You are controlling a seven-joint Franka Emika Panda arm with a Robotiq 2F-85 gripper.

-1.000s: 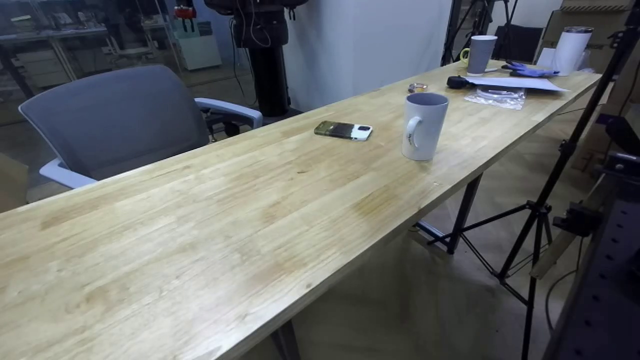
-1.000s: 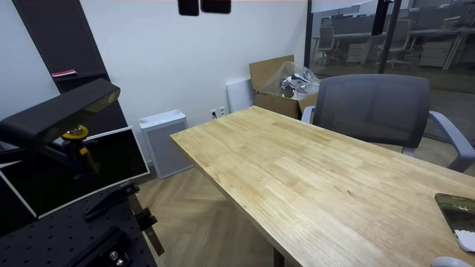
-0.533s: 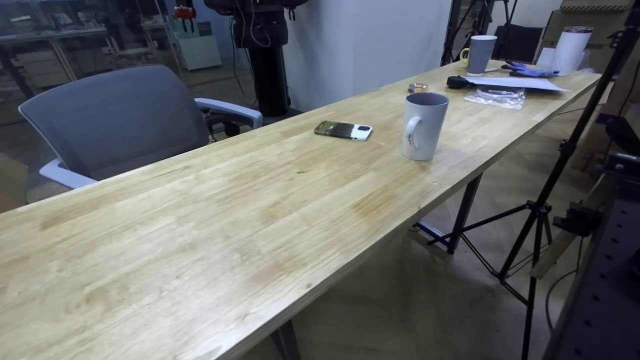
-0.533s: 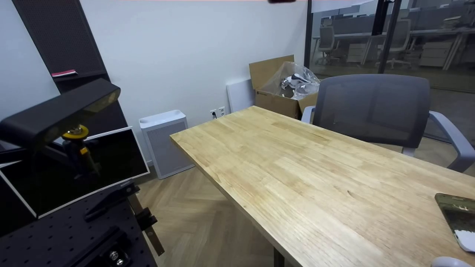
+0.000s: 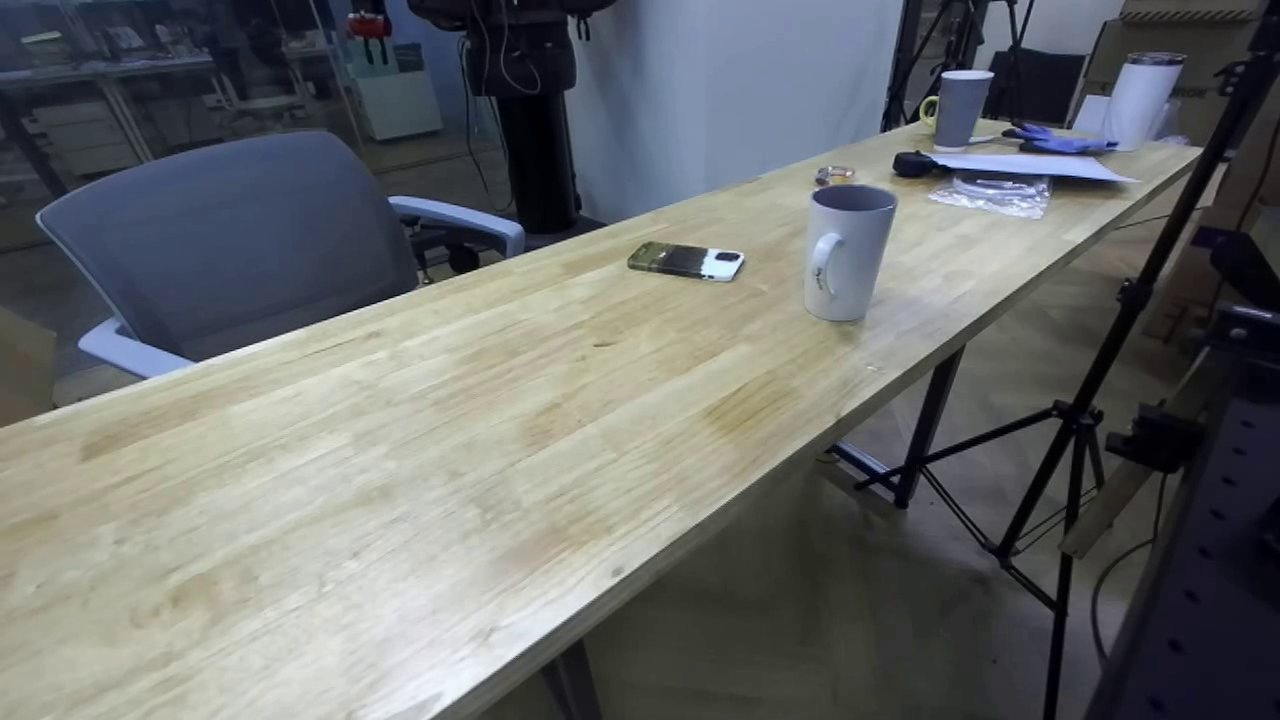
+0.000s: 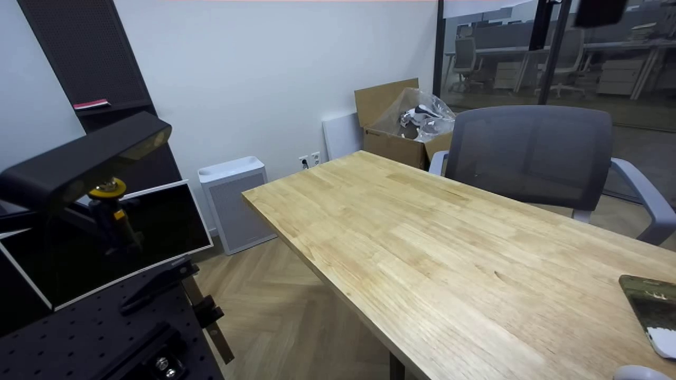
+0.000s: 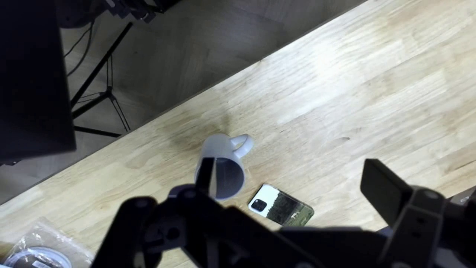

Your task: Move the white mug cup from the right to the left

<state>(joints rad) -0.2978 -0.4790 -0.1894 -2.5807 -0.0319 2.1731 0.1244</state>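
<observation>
The white mug cup [image 5: 850, 258] stands upright on the wooden table, its handle toward the left in an exterior view. Only a small piece of the mug [image 6: 639, 372] shows at the bottom right corner of an exterior view. In the wrist view the mug [image 7: 219, 146] shows its dark inside, partly covered by the left finger. My gripper [image 7: 289, 169] is open and empty above the table, with its fingers wide apart. The mug lies toward the left finger, apparently below it. A dark piece, likely of the gripper, shows at the top right of an exterior view.
A phone [image 5: 686, 262] lies beside the mug, and also shows in the wrist view [image 7: 281, 205]. A plastic bag [image 5: 990, 195], white paper [image 5: 1035, 166], blue gloves [image 5: 1060, 142], a grey cup [image 5: 962, 112] and a white tumbler [image 5: 1142, 102] stand or lie farther along. A chair [image 5: 240, 240] stands behind.
The dark gripper piece at the top of an exterior view has moved from the middle to the far right. The mug and phone have not moved.
</observation>
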